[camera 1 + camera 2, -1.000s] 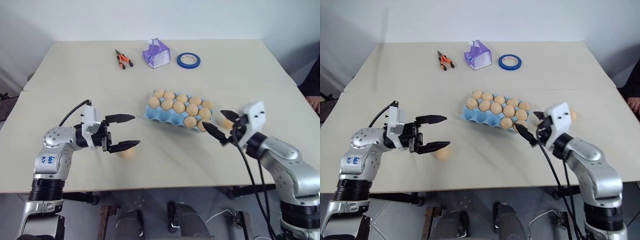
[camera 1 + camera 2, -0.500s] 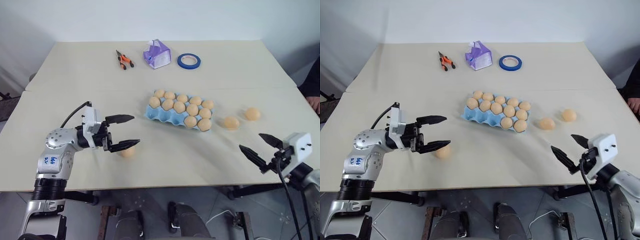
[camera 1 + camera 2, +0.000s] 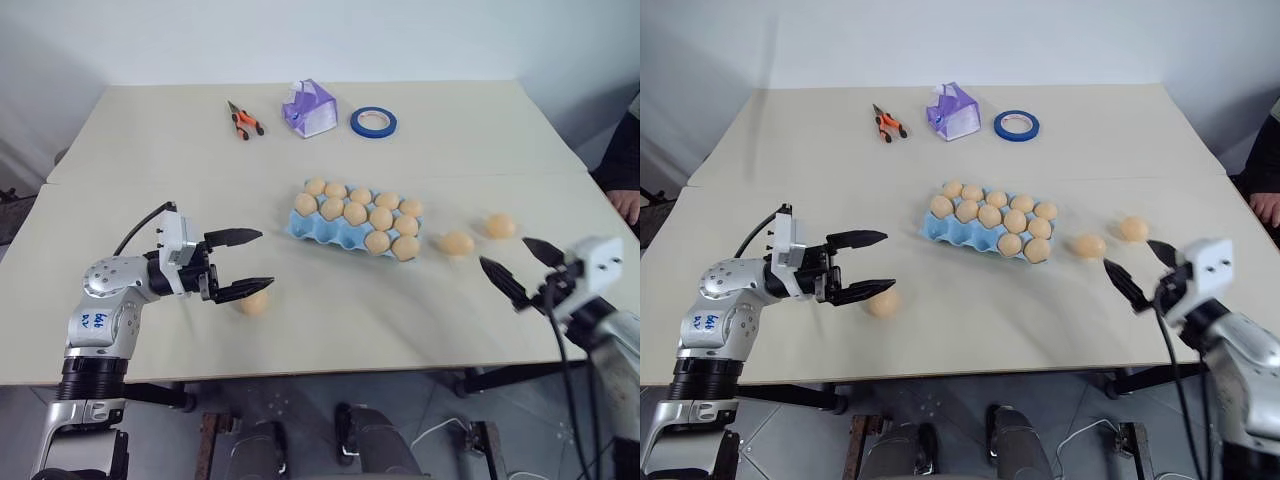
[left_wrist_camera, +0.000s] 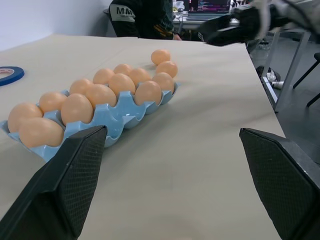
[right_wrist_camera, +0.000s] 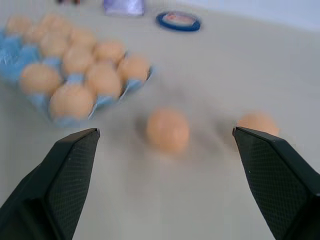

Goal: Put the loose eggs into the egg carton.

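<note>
Blue handwriting on the left arm's silver shell seems to read "649". The left gripper point(image 3: 240, 265) is spread wide and empty; one loose egg point(image 3: 254, 303) lies just under its lower finger, and the egg carton point(image 3: 358, 220) sits ahead of it across bare worktop point(image 3: 400, 320). The right gripper point(image 3: 518, 266) is also wide and empty near the worktop's right edge, with two more loose eggs point(image 3: 455, 243) point(image 3: 500, 226) just ahead, between it and the carton. Pliers point(image 3: 243, 119), a purple packet point(image 3: 308, 107) and blue tape point(image 3: 373, 122) lie far beyond.
</note>
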